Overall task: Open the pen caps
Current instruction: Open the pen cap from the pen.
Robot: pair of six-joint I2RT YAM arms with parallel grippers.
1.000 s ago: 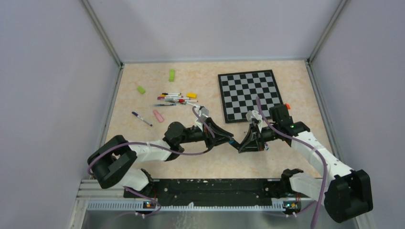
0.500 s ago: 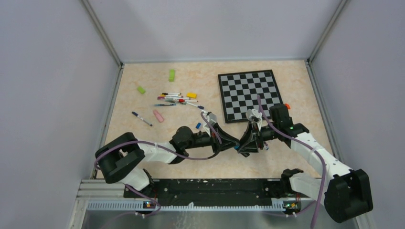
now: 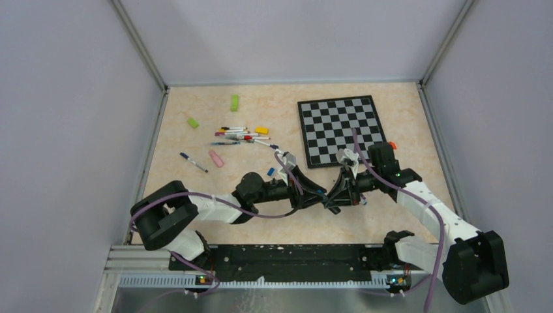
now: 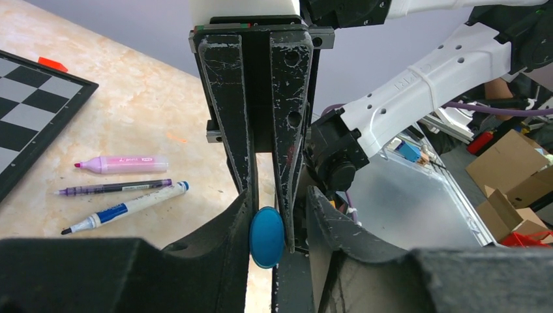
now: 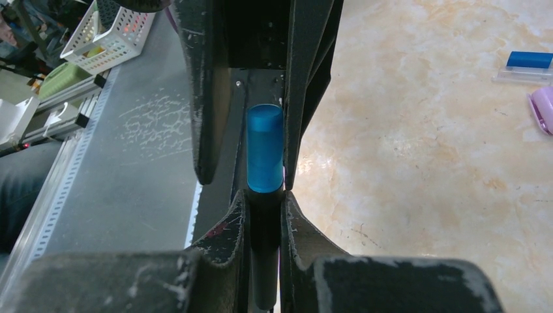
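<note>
Blue pen cap [image 5: 265, 149] seated on a dark pen barrel [image 5: 264, 261], held level in the air, barrel clamped in the right gripper [image 5: 264, 199], cap loose between parted fingers of the left gripper [image 4: 277, 208], three bare-tipped pens [image 4: 114, 188] lying side by side, more pens [image 3: 241, 135] clustered farther back.

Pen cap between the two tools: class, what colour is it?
The pen cap is blue, clearest in the right wrist view.

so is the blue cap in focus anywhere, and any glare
Left wrist: the cap shows end-on and fairly sharp, but the bottom edge of the frame is dark and soft. Right wrist: the cap on its pen is crisp, with a bright glare patch on the table beside it. Top: even light, soft shadows, cap too small to judge.
</note>
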